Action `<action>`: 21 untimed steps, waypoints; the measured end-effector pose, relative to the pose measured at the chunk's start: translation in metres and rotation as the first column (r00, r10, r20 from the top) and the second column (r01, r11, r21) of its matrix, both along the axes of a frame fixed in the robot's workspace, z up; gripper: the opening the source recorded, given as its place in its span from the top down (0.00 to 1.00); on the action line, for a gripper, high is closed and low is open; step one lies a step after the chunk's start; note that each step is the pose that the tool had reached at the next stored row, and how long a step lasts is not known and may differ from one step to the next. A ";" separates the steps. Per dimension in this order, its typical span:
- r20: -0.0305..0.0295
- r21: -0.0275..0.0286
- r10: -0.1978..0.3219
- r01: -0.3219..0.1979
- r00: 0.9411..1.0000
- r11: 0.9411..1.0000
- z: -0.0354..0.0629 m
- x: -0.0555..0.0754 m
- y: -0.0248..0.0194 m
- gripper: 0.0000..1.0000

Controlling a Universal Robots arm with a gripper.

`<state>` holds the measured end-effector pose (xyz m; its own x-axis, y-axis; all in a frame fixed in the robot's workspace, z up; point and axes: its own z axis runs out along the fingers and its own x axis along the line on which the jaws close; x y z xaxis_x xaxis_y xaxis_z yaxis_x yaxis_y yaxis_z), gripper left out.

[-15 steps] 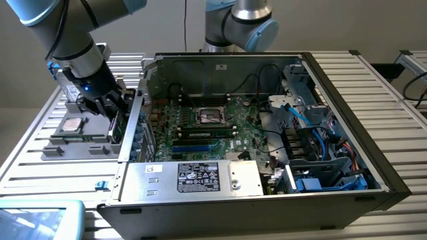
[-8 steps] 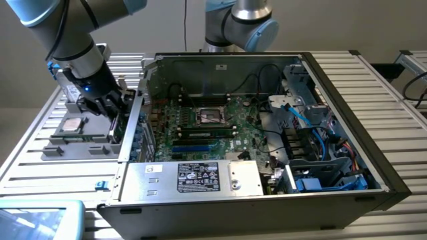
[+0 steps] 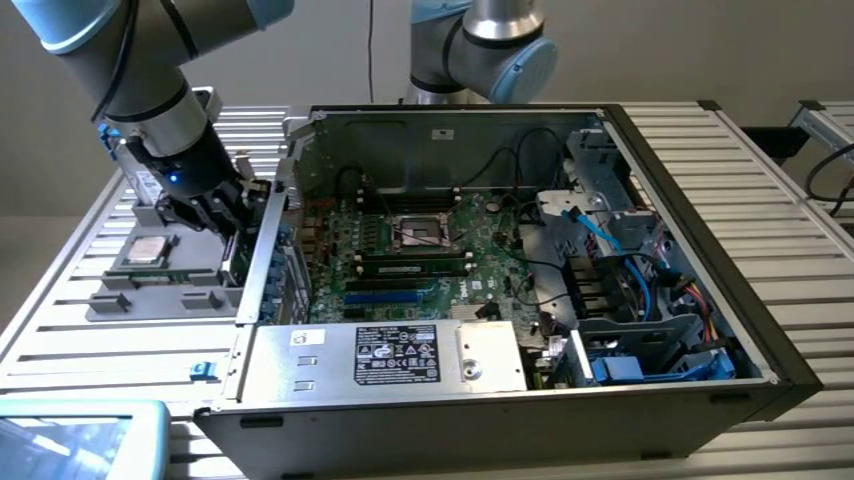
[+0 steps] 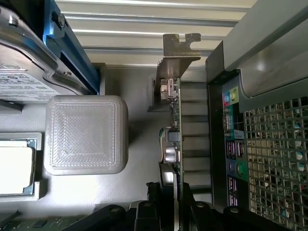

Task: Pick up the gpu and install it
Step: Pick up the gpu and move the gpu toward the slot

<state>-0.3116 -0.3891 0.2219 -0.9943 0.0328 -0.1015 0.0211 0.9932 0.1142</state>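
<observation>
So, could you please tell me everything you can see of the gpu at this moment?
The gpu is a thin green circuit board seen edge-on. It stands upright on its edge at the side of the grey tray, next to the open computer case. A bent silver metal bracket caps one end, and small connectors and silvery cylindrical parts stick out from one face. The claw appears closed on it, one dark finger against each face, at the end away from the bracket.
</observation>
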 end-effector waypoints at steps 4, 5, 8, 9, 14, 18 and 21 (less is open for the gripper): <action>-0.001 0.019 0.000 0.000 1.000 1.000 0.0036 0.000 0.0000 0.71; -0.002 0.021 0.000 0.000 1.000 1.000 0.0055 0.000 0.0000 0.71; -0.005 0.023 0.000 0.000 1.000 1.000 0.0164 0.000 -0.0001 0.71; -0.005 0.023 0.000 0.000 1.000 1.000 0.0208 0.000 -0.0001 0.71; -0.005 0.023 0.000 0.000 1.000 1.000 0.0438 0.000 -0.0002 0.71; -0.006 0.023 0.000 0.000 1.000 1.000 0.0621 0.000 -0.0003 0.71; -0.007 0.023 0.000 0.000 1.000 1.000 0.0757 0.000 -0.0004 0.71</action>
